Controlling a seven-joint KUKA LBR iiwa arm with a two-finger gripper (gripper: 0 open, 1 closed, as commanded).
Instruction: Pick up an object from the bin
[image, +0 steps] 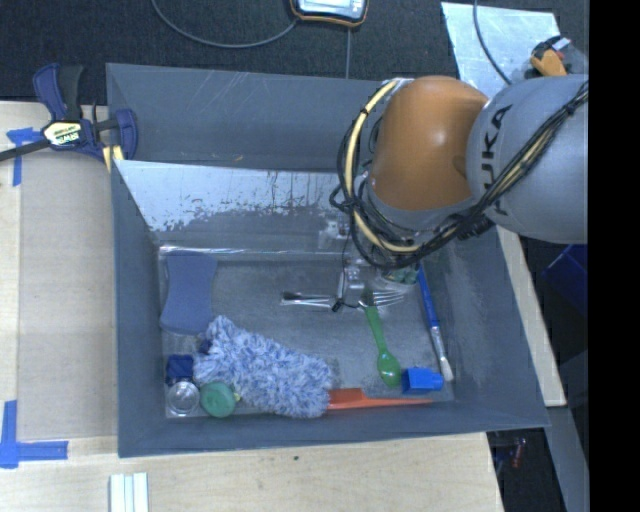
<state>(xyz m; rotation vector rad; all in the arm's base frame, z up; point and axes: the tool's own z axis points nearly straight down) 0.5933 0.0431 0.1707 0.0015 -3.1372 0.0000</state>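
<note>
**Pincer down in the middle of the bin, grip hidden**

Pincer (348, 294) is low over the middle of the bin (135, 330), tucked right under the arm's orange cover (425, 150). From this angle I cannot tell how far open it is or whether it has anything in it. Directly beneath it lies a dark metal utensil (305, 298), flat on the floor, its handle pointing toward the left wall. Just beside that starts the handle of a green spoon (381, 350), which runs down toward the near edge. Either one could be the target. My guess is the spot was chosen because the floor here is fairly bare and leaves room to come straight down.

Most of the rest sits along the near edge, probably because the sloped walls let loose things slide there:
- a fuzzy blue-and-white cloth (265, 370) sprawled toward the near left corner
- a green cap (217, 400) touching the cloth
- an orange stick (372, 400) flat against the near wall
- a blue block (423, 379) next to the spoon's bowl

A blue pen (430, 320) lies along the right wall and a blue pad (188, 292) along the left, both well clear of the pincer.
</note>
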